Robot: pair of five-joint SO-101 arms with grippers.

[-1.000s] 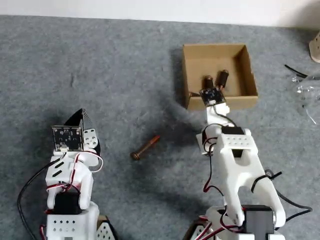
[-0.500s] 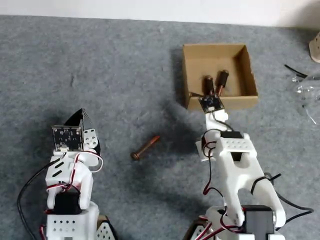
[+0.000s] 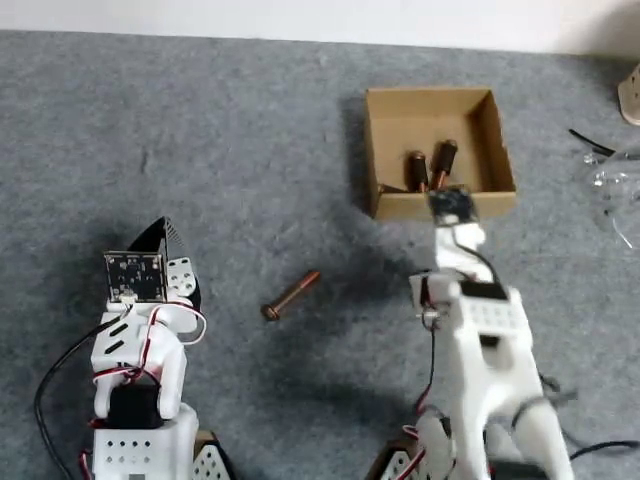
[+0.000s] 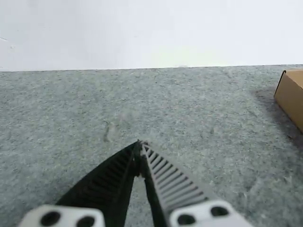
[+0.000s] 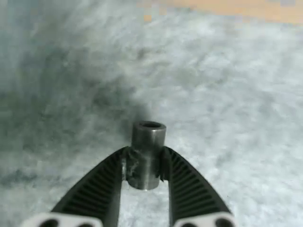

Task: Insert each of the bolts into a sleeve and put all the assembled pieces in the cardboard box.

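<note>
Right gripper (image 5: pixel 145 158) clamps a sleeve (image 5: pixel 147 142) near the box (image 3: pixel 440 206). Left gripper (image 4: pixel 140 152) is pinched together, empty. The bolt (image 3: pixel 291 295) lies between the arms. Risk: only the fingertips grip the sleeve, so it may tilt or slip.

High view: the wrist board (image 3: pixel 451 205) on the right arm (image 3: pixel 487 340) is hiding whatever sits under it, plus part of the near wall of the cardboard box (image 3: pixel 500 140). The arm's lower half is showing blurred. The two assembled pieces (image 3: pixel 443 158) are lying in the box, too small to tell bolt from sleeve. A clear item (image 3: pixel 612 175) is running off the picture's right edge.

Left wrist view: the box is being cut off by the frame edge.

Right wrist view: the right gripper (image 5: pixel 145 158) is covering the sides of the sleeve (image 5: pixel 148 137). A tan strip (image 5: pixel 227 8) beyond is blurring past telling.
</note>
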